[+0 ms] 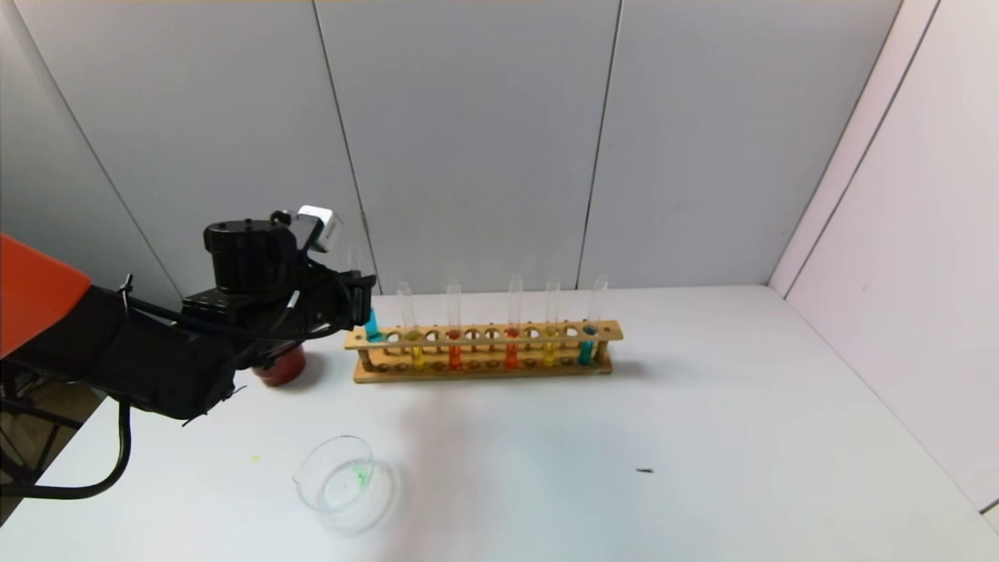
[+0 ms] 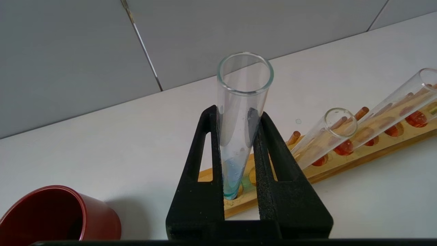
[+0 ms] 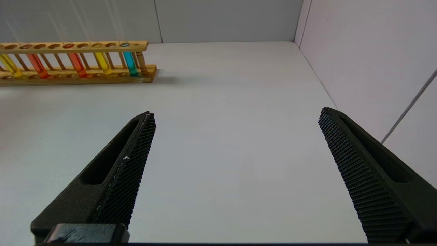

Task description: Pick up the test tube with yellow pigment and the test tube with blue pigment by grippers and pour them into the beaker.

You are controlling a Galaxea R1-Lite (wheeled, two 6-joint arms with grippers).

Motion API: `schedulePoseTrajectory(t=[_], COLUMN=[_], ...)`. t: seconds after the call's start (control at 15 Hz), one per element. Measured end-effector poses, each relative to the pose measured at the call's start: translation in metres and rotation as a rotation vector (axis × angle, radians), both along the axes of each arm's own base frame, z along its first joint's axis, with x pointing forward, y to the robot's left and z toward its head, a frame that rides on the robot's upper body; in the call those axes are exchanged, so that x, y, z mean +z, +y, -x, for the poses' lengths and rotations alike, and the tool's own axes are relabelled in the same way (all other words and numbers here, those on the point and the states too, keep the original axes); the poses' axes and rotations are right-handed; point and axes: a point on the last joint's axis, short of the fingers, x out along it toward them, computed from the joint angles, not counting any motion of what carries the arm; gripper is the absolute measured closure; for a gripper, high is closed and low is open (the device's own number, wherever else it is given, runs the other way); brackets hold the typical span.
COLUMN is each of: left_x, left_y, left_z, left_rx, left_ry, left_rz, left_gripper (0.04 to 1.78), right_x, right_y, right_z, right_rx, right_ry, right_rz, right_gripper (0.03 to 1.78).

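My left gripper (image 1: 363,300) is shut on the test tube with blue pigment (image 1: 371,324) at the left end of the wooden rack (image 1: 484,367). The tube stands upright, higher than the others, its round bottom at the top rail's end hole. In the left wrist view the fingers (image 2: 205,153) clamp the tube (image 2: 239,102) on both sides. A test tube with yellow pigment (image 1: 416,353) stands in the rack beside it, and another (image 1: 549,353) farther right. The beaker (image 1: 343,476) sits at the front left with a green trace inside. My right gripper (image 3: 236,112) is open and empty over bare table.
A dark red cup (image 1: 279,367) stands just left of the rack, below my left arm. The rack also holds orange-red tubes (image 1: 454,355) and a second blue tube (image 1: 585,349). Walls close the back and the right side. A small dark speck (image 1: 645,471) lies on the table.
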Motion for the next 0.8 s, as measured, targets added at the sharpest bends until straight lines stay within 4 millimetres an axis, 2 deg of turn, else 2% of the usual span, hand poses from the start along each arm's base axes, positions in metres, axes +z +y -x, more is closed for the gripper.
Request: schedulePoseTrajectory(t=[0.53, 0.8], left_x=[0.053, 0.079], left_y=[0.001, -0.002], left_z=[0.005, 0.023], left_rx=[0.001, -0.014], left_ry=[-0.085, -0.058], left_rz=[0.024, 0.006], left_gripper=[1.51, 1.51], right_x=[0.000, 0.000], right_y=[0.000, 0.000], right_z=[0.000, 0.000], right_rx=[-0.001, -0.001], right_ry=[0.000, 0.000], right_rz=[0.000, 0.000], right_gripper=[0.07, 0.07])
